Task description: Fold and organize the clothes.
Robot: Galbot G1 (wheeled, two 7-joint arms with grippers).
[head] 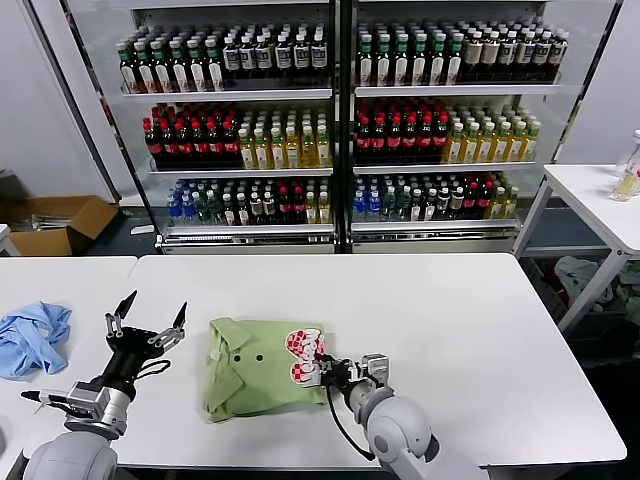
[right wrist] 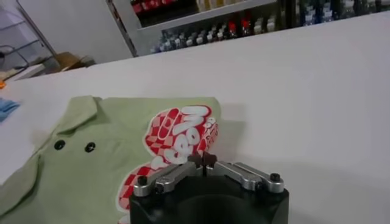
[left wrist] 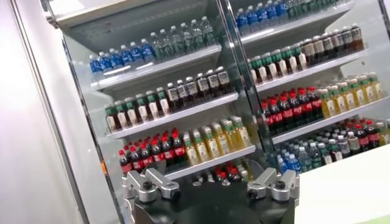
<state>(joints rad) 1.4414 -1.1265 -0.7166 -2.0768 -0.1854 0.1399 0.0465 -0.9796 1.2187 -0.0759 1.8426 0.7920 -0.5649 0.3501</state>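
Note:
The light green polo shirt point(head: 255, 365) lies folded on the white table point(head: 450, 340), collar and dark buttons toward the left, red-and-white graphic point(head: 305, 357) at its right edge. It also shows in the right wrist view point(right wrist: 91, 164). My right gripper point(head: 326, 372) is shut, its tips together right at the shirt's right edge beside the graphic point(right wrist: 177, 137); the shirt's edge is pinched between the right gripper's tips point(right wrist: 202, 161). My left gripper point(head: 147, 322) is open and empty, raised just left of the shirt. In its wrist view the left gripper point(left wrist: 211, 192) faces the drinks shelves.
A crumpled blue cloth point(head: 32, 338) lies on the adjacent table at the left. A glass-door drinks fridge point(head: 335, 120) stands behind the table. A cardboard box point(head: 58, 222) sits on the floor at far left. Another white table point(head: 600, 200) stands at the right.

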